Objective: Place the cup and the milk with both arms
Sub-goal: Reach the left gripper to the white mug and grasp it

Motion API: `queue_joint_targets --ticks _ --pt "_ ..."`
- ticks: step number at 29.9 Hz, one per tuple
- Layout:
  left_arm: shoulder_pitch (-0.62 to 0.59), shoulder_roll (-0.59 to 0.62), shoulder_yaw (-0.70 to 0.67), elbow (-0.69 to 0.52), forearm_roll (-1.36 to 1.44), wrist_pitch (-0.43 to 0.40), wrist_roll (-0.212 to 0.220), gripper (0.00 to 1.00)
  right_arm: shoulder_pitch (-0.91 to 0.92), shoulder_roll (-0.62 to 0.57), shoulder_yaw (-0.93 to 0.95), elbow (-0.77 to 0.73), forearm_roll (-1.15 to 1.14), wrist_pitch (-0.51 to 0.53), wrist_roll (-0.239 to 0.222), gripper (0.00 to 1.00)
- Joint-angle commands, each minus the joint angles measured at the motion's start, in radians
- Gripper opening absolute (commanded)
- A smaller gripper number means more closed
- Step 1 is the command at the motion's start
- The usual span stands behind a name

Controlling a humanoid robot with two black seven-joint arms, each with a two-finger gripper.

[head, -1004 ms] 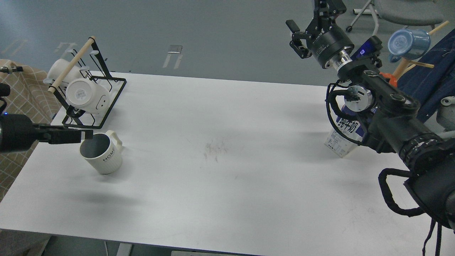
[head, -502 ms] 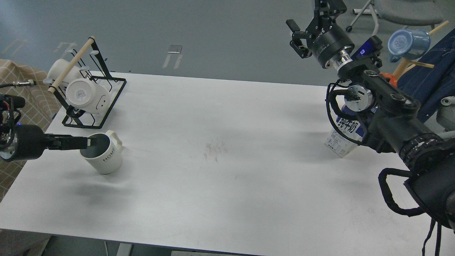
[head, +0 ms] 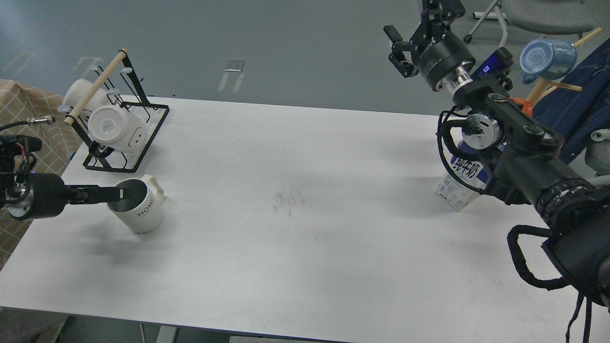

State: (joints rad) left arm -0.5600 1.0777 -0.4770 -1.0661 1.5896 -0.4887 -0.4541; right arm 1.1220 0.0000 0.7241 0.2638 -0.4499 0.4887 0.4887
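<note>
A white ribbed cup marked HOME stands near the table's left edge, upright. My left gripper comes in slanting down from the left. Its tips lie at the cup's near rim, over the dark mouth. It is seen side-on, so I cannot tell its fingers apart. A blue and white milk carton stands at the right side of the table, partly hidden behind my right arm. My right gripper is raised high above the table's far right edge, open and empty, well clear of the carton.
A black wire rack with a wooden bar holds two white mugs at the table's back left. A blue cup hangs on a wooden stand off the table at the far right. A faint smudge marks the table's middle.
My left gripper has dropped and slid right, from just beside the cup's rim to over its mouth. The right arm and the milk carton have not moved.
</note>
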Motion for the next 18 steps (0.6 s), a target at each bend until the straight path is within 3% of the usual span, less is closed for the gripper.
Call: queue_joint_targets --ticks 1,6,8,11,12,14,15,18 --pt "0.003 -0.016 0.0 0.006 0.001 0.0 0.0 0.98 -0.001 0.0 0.0 0.0 0.0 0.0 0.0 1.0" --pt "0.005 -0.022 0.005 0.006 0.012 0.0 0.003 0.92 -0.001 0.0 0.0 0.0 0.0 0.0 0.0 1.0" --pt "0.005 -0.024 0.008 0.009 0.016 0.0 0.003 0.81 -0.001 0.0 0.0 0.0 0.0 0.0 0.0 1.0" --pt "0.006 -0.024 0.008 0.017 0.029 0.0 0.005 0.58 -0.001 0.0 0.0 0.0 -0.001 0.0 0.0 1.0" --pt "0.006 -0.024 0.008 0.018 0.035 0.0 0.005 0.4 -0.001 0.0 0.0 0.0 0.0 0.0 0.0 1.0" --pt "0.006 -0.024 0.008 0.018 0.046 0.0 0.005 0.19 -0.001 0.0 0.0 0.0 -0.001 0.0 0.0 1.0" --pt "0.008 -0.024 0.008 0.018 0.061 0.0 0.005 0.03 -0.001 0.0 0.0 0.0 0.0 0.0 0.0 1.0" --pt "0.006 -0.024 0.008 0.018 0.085 0.0 0.005 0.0 -0.001 0.0 0.0 0.0 -0.001 0.0 0.0 1.0"
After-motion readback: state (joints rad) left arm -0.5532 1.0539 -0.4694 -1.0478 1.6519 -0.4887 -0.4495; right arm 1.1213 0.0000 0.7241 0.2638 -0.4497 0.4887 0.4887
